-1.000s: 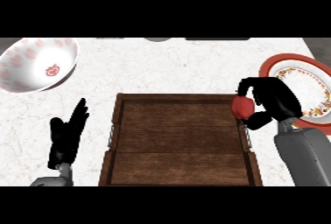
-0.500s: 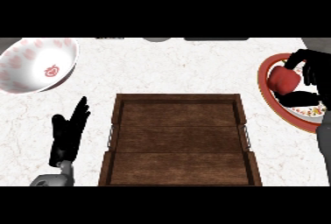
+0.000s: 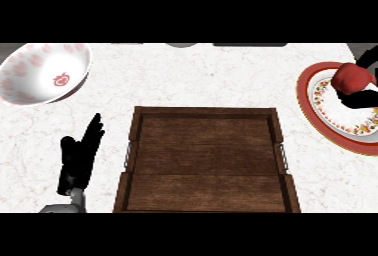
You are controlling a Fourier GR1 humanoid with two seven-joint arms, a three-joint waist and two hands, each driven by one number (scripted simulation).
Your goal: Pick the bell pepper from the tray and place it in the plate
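white marble counter fills the view. dark wooden tray sits at centre near the lower edge, metal handles on its left and right sides, nothing in it. round plate at the right edge, red rim, floral band, white middle, partly cut off by the frame; it lies just beside the tray's upper right corner, not touching it. white bowl with red flower prints at upper left, well apart from the tray.

left hand rests left of the tray, near the lower edge, fingers straight and close together, pointing up, holding nothing.

right hand at the right edge over the plate, mostly out of frame; black fingers show above and below the pepper, curled round it.

red bell pepper is in the right hand, over the plate's upper part, off the tray; cannot tell if it touches the plate.
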